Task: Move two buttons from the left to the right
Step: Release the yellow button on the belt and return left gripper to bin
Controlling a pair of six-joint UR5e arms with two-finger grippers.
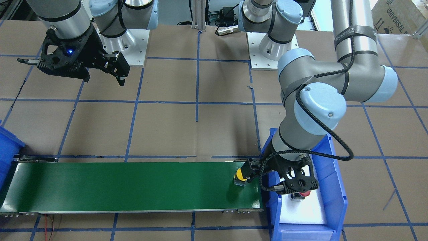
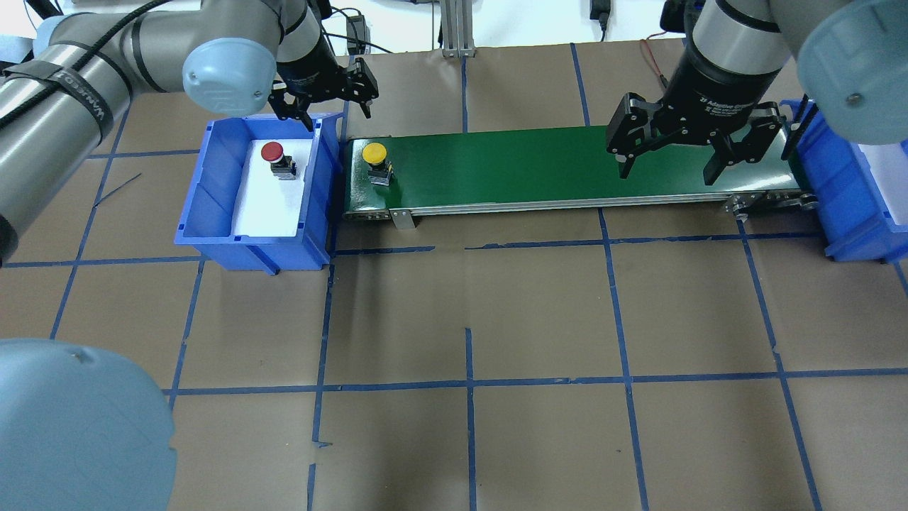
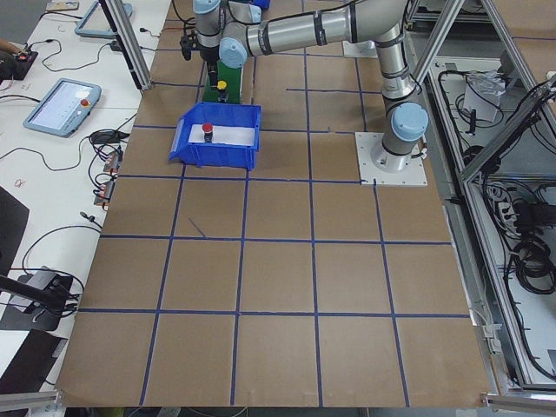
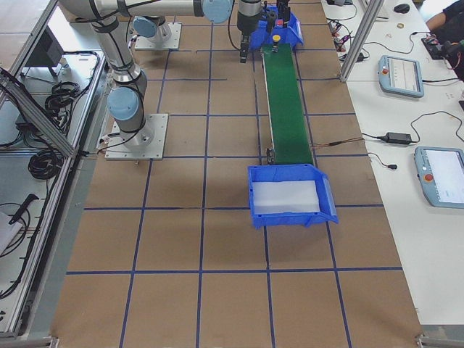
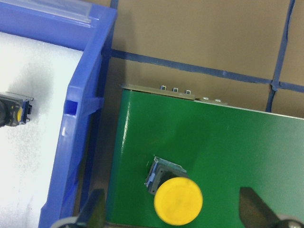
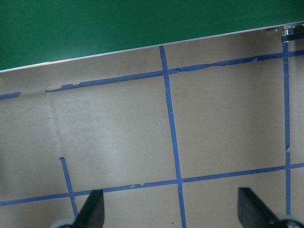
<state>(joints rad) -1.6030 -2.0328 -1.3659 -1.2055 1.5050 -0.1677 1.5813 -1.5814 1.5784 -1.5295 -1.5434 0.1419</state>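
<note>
Yellow button [image 2: 374, 160] stands on green belt [image 2: 511, 167], left end; red button [image 2: 273, 155] sits in blue bin [image 2: 213, 191] just off that end. Left gripper [image 2: 339, 119] is spread wide over the yellow one (no contact). Right gripper [image 2: 667, 174] is also wide, near the belt's right end.

I note the yellow-capped button [image 2: 374, 153] on a plain dark green belt [image 2: 539, 167] and the red-capped button [image 2: 272, 151] on white padding [image 2: 273, 206] in a blue bin [image 2: 213, 209], upper left of the overhead view. The table [image 2: 539, 305] is brown, crossed by a grid of blue tape [image 2: 546, 382].
</note>
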